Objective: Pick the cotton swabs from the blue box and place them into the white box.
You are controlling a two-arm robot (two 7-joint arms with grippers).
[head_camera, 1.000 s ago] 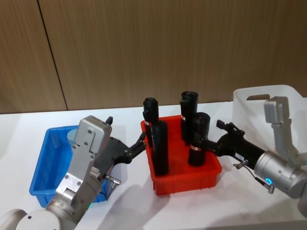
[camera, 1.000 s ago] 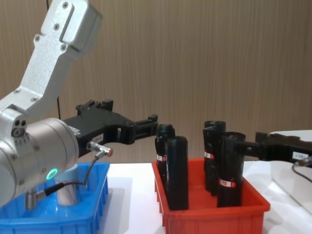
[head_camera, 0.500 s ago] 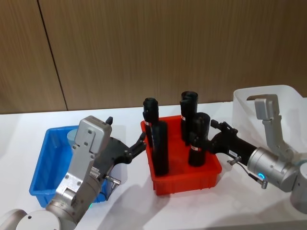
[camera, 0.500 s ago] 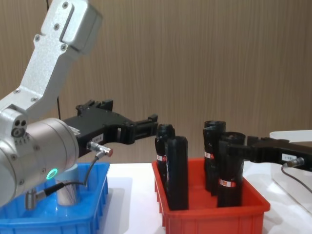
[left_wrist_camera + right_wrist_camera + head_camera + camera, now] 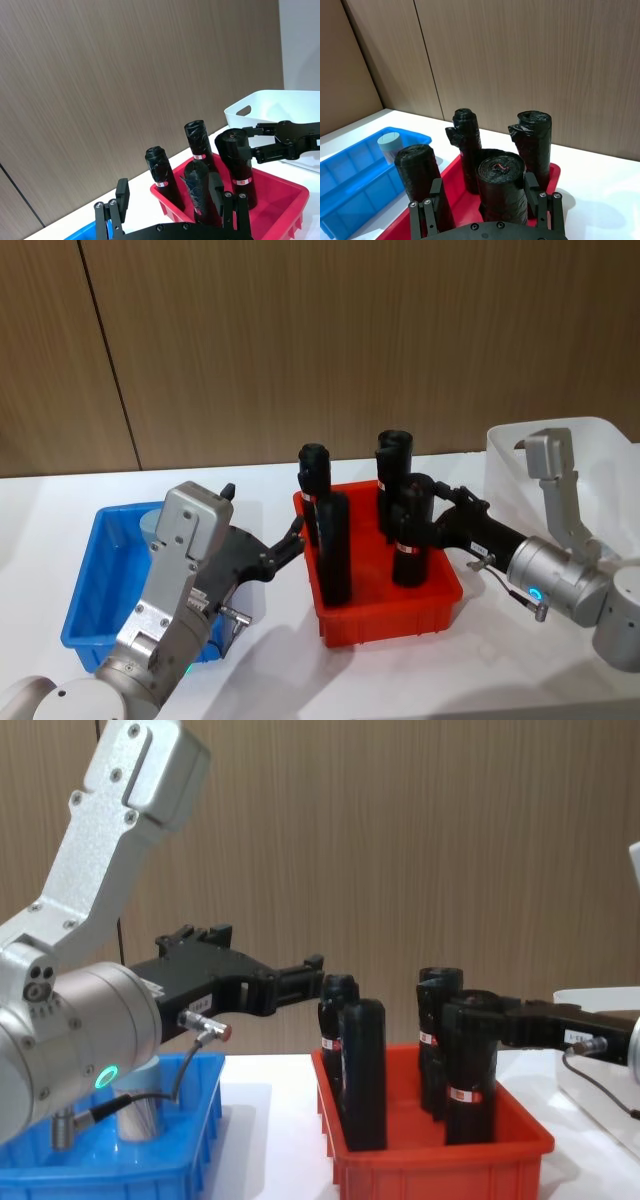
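Right gripper point(image 5: 432, 530) jaws apart around a crinkly black cylindrical roll of plastic bags in the glossy red tray point(image 5: 440, 598); left gripper point(image 5: 290, 540) jaws apart.

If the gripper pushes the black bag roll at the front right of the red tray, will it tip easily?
Probably yes: the black bag roll is tall, narrow and upright. The low wall of the red tray would likely not stop it.
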